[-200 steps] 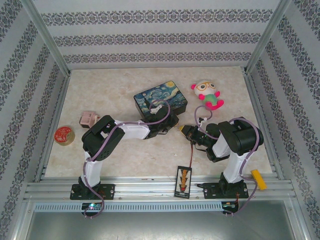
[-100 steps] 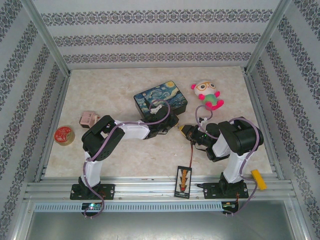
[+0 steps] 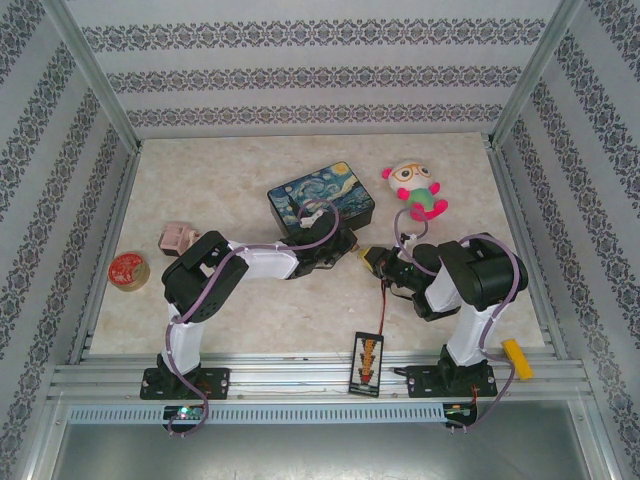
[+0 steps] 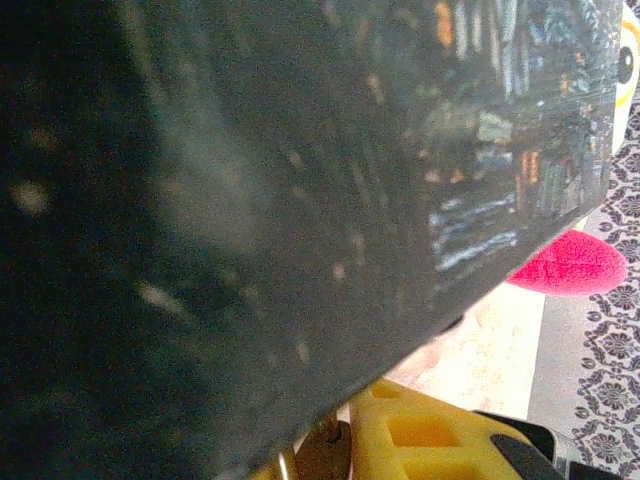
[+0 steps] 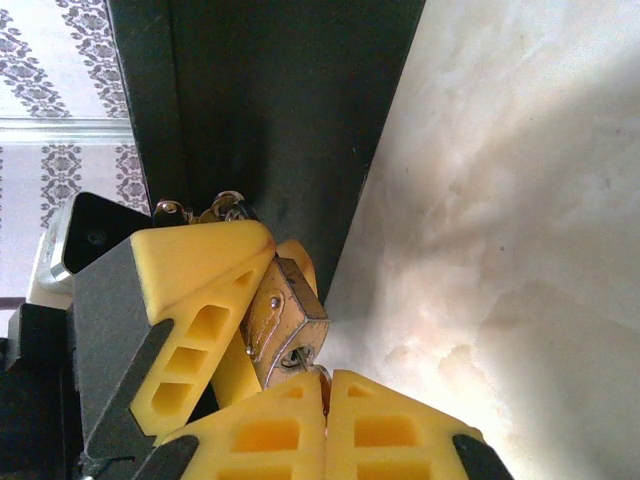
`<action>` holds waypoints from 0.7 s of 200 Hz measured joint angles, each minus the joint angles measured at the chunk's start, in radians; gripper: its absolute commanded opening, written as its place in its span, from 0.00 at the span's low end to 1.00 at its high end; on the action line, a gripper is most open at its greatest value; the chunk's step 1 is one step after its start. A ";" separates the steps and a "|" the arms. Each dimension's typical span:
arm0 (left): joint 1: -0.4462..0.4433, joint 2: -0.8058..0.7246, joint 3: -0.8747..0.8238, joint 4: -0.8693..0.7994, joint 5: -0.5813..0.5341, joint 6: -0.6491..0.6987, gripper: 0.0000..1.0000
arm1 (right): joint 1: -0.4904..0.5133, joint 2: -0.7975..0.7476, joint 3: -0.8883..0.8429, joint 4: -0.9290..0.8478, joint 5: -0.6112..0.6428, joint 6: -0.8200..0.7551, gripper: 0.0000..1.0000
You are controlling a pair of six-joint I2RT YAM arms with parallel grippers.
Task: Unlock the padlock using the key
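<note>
1. Position. The padlock (image 5: 285,325) is shown just in front of the dark side wall of the painted box (image 5: 280,100), above the pale table (image 5: 520,200). In the top view this place lies between the two arm tips, at the box's near edge.
2. Left gripper (image 5: 275,290). Its yellow fingers are narrowed onto the padlock, with the brass body clamped between them and the keyway end left pointing outward.
3. Right gripper (image 5: 325,395). Its pads are pressed fully together, and their tips are set just beside the padlock's exposed end face, where a small round opening can be made out. Whether the key is pinched between the pads cannot be told.
4. Handling, as judged. The padlock is taken to be light, rigid and smooth-sided. Little force should be needed to carry it, but it may be expected to slip or swivel between the pads once a turning load is applied.
5. Where hold is best taken. The broad flat faces of the body are preferred, as shown. The thin shackle is best left ungripped, so that it is free to spring out.
6. Risk. A key entered askew would probably lever the small body round in the grip rather than turn the lock.
</note>
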 measured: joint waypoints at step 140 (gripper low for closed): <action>0.008 -0.004 -0.114 0.230 0.025 0.087 0.06 | -0.006 0.007 0.034 -0.033 -0.047 0.184 0.00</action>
